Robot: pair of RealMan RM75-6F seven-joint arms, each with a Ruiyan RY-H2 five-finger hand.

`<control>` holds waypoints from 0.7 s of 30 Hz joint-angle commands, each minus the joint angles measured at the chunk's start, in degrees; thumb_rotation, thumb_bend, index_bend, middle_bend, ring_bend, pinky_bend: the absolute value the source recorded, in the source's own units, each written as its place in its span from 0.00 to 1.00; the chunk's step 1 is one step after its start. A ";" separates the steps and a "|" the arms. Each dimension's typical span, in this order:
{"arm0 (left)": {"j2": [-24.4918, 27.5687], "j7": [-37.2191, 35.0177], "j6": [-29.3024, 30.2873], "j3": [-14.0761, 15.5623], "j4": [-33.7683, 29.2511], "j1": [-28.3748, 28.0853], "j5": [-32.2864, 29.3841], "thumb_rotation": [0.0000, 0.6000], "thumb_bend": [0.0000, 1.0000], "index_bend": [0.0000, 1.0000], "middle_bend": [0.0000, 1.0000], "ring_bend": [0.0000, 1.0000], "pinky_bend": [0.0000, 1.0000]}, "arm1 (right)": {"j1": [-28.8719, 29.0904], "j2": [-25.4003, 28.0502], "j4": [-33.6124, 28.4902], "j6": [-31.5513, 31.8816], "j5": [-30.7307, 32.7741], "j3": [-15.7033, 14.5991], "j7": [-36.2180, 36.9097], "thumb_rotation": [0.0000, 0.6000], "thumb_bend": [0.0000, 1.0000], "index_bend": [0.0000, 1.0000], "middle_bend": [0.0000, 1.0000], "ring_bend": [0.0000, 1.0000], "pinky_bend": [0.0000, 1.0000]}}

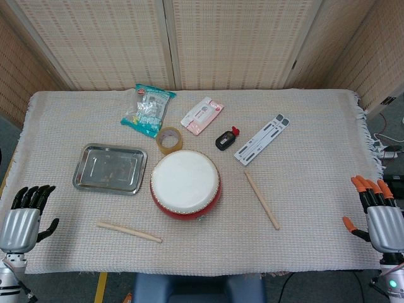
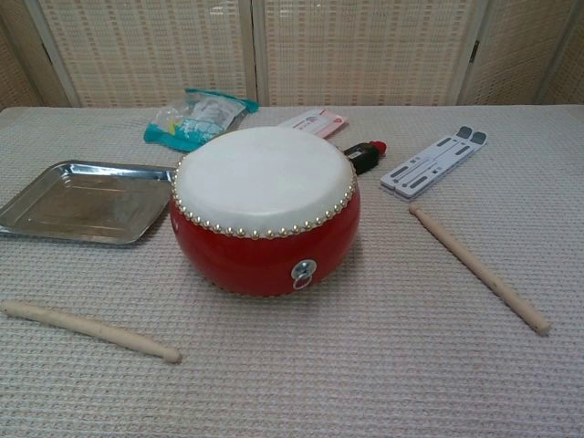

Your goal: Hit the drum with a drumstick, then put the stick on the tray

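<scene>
Fingers [image 1: 31,194] of the left hand [image 1: 24,221] and of the right hand [image 1: 379,214] are spread apart, holding nothing, at the desk's [image 1: 315,214] near corners. One drumstick [image 1: 129,231] lies left of the red drum [image 1: 185,184], another drumstick [image 1: 262,199] to its right. Beside the drum, the metal tray [image 1: 109,168] holds nothing.

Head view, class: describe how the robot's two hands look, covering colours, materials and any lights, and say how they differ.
The left hand has a ribbed silver metal back with glossy black fingers. The right hand has the same ribbed silver back but bright orange fingertips on dark fingers. A small green light glows at the right wrist. Neither hand appears in the chest view.
</scene>
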 commanded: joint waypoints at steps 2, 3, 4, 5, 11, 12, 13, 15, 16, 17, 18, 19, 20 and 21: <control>0.01 -0.06 -0.18 0.13 0.01 -0.03 -0.05 1.00 0.26 0.17 0.15 0.11 0.10 | 0.04 -0.04 0.06 0.00 -0.13 -0.02 0.14 1.00 0.25 0.00 0.05 0.00 0.00; 0.07 -0.09 -0.22 0.22 -0.02 -0.02 0.01 1.00 0.26 0.17 0.15 0.11 0.10 | 0.02 -0.03 0.10 0.09 -0.24 -0.05 0.21 1.00 0.25 0.00 0.05 0.00 0.00; 0.10 -0.12 -0.17 0.29 -0.01 0.01 0.09 1.00 0.26 0.17 0.15 0.11 0.10 | -0.03 -0.01 0.15 0.20 -0.34 -0.08 0.31 1.00 0.25 0.00 0.05 0.00 0.00; 0.11 -0.16 -0.06 0.33 -0.01 0.06 0.17 1.00 0.26 0.17 0.15 0.11 0.10 | -0.10 0.00 0.20 0.36 -0.45 -0.11 0.43 1.00 0.25 0.00 0.05 0.00 0.00; 0.44 -0.75 0.58 0.65 -0.26 0.41 0.69 1.00 0.27 0.19 0.15 0.12 0.11 | -0.86 0.09 0.68 1.82 -1.16 -0.37 1.38 1.00 0.25 0.00 0.05 0.00 0.00; 0.47 -0.89 0.62 0.71 -0.29 0.39 0.88 1.00 0.28 0.19 0.16 0.13 0.11 | -0.92 0.11 0.77 1.97 -1.28 -0.39 1.51 1.00 0.25 0.00 0.05 0.00 0.00; 0.52 -1.03 0.59 0.80 -0.36 0.32 1.17 1.00 0.29 0.20 0.16 0.13 0.11 | -0.98 0.14 0.83 2.11 -1.41 -0.43 1.62 1.00 0.25 0.00 0.05 0.00 0.00; 0.64 -1.34 0.43 1.07 -0.48 -0.01 2.20 1.00 0.30 0.21 0.18 0.14 0.11 | -1.06 0.18 0.98 2.44 -1.81 -0.48 1.84 1.00 0.25 0.00 0.05 0.00 0.00; 0.66 -1.60 0.27 1.21 -0.50 -0.22 2.70 1.00 0.31 0.21 0.18 0.15 0.11 | -1.08 0.22 1.03 2.61 -1.99 -0.49 1.95 1.00 0.25 0.00 0.05 0.00 0.00; 0.66 -1.97 0.01 1.33 -0.47 -0.49 3.19 1.00 0.31 0.22 0.19 0.15 0.11 | -1.10 0.25 1.09 2.77 -2.18 -0.50 2.04 1.00 0.25 0.00 0.05 0.00 0.00; 0.65 -2.52 -0.48 1.49 -0.39 -0.92 3.80 1.00 0.32 0.22 0.19 0.16 0.11 | -1.13 0.28 1.17 2.98 -2.43 -0.52 2.18 1.00 0.25 0.00 0.05 0.00 0.00; 0.58 -2.89 -0.92 1.62 -0.28 -1.31 4.30 1.00 0.32 0.23 0.20 0.16 0.11 | -1.15 0.32 1.23 3.11 -2.62 -0.54 2.28 1.00 0.25 0.00 0.05 0.00 0.00; 0.44 -3.31 -1.40 1.75 -0.11 -1.78 4.90 1.00 0.32 0.24 0.21 0.17 0.11 | -1.15 0.35 1.29 3.20 -2.77 -0.56 2.37 1.00 0.25 0.00 0.05 0.00 0.00; 0.12 -3.96 -2.20 1.98 0.18 -2.48 5.74 1.00 0.32 0.25 0.22 0.18 0.11 | -1.15 0.38 1.36 3.28 -2.91 -0.57 2.48 1.00 0.25 0.00 0.05 0.00 0.00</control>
